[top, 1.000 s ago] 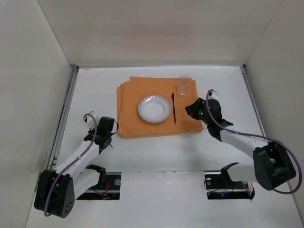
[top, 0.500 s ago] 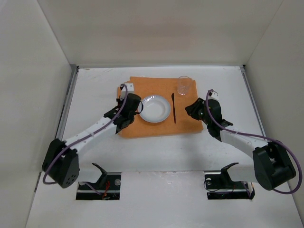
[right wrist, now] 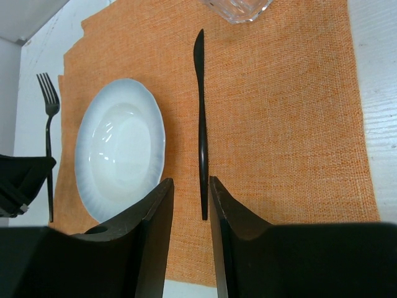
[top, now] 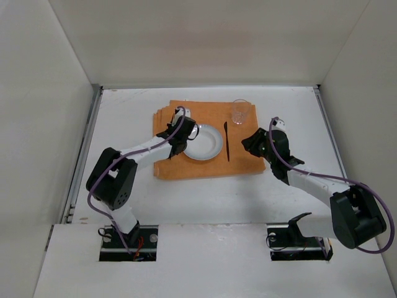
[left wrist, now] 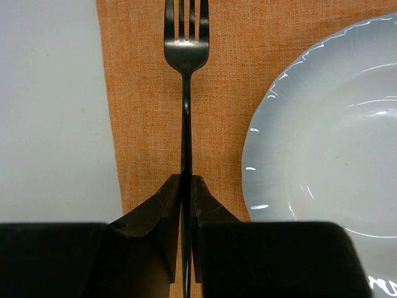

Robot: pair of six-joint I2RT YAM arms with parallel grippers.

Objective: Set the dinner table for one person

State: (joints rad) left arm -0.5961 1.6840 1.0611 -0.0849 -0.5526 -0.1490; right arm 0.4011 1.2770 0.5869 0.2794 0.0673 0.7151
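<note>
Table: large matte white dinner table (top: 124, 118) fills the middle of the top view, with metal rails at its left and right edges
Mat: orange woven cloth mat (top: 186, 166) lies at upper centre of the table
Plate: round white scallop-rimmed plate (top: 208, 146) sits mid-mat
Left gripper (left wrist: 186, 186): fingers pinch the handle of a slim dark metal fork (left wrist: 185, 56), tines toward the frame top, over the mat's left strip, just left of the plate
Right gripper (right wrist: 190, 183): fingers slightly parted, nothing between them, over the mat's right part
Knife: slim dark knife (right wrist: 201, 124) lies flat on the mat, right of the plate
Glass: clear glass tumbler (top: 240, 112) stands at the mat's upper right corner
</note>
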